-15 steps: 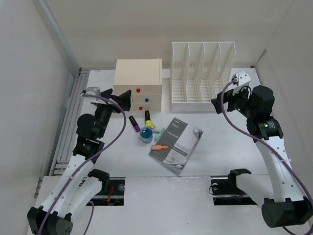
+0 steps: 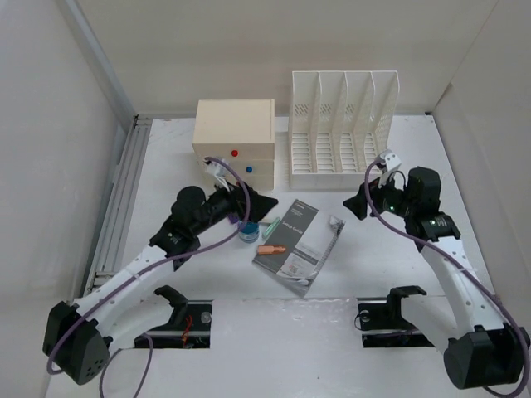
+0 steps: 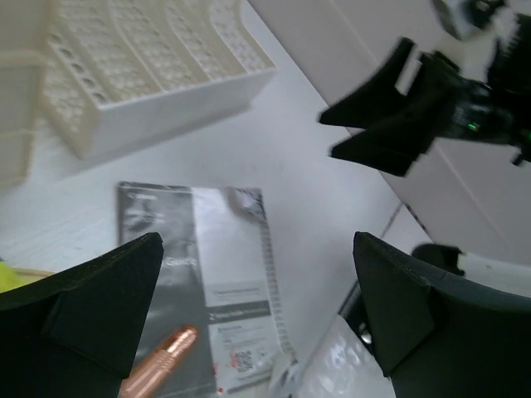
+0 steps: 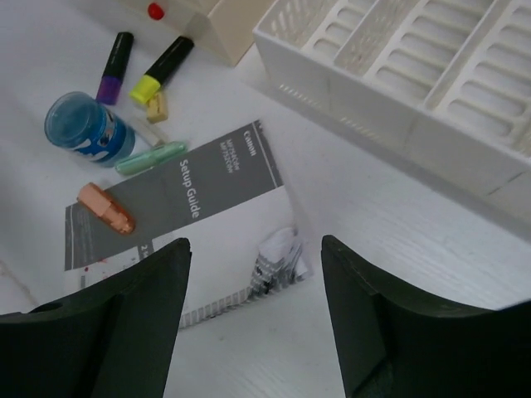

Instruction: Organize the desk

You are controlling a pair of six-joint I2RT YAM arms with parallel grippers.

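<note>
The desk (image 2: 382, 257) is the big white flat top under everything. It goes from the arm bases at the near edge all the way to the back wall.

Nearest on it lies a grey booklet (image 2: 299, 240) that says "Setup Guide". It sits a bit crooked. A shiny crumpled bit (image 4: 278, 249) rests at one corner of it. It may be plastic wrap, but the view is too fuzzy to be sure. A small copper cap (image 2: 271, 249) lies on the left edge of the booklet. Just past it lies a pale green pen (image 2: 270, 222), and next to that stands a little blue jar (image 2: 247, 230).

The left gripper (image 2: 253, 205) is high above the desk. Its two black fingers are spread wide, with nothing between them. The right gripper (image 2: 358, 206) hangs over bare desk to the right of the booklet. Its fingers are apart too, and it holds nothing.

A bit farther back, a purple marker (image 4: 114, 66) and a yellow marker (image 4: 162, 70) lie side by side. Behind them stands the cream drawer box (image 2: 234, 137), with a red knob (image 2: 235, 152) above a blue knob (image 2: 248, 169). To its right, at the back of the desk, stands the white file rack (image 2: 344, 124).
</note>
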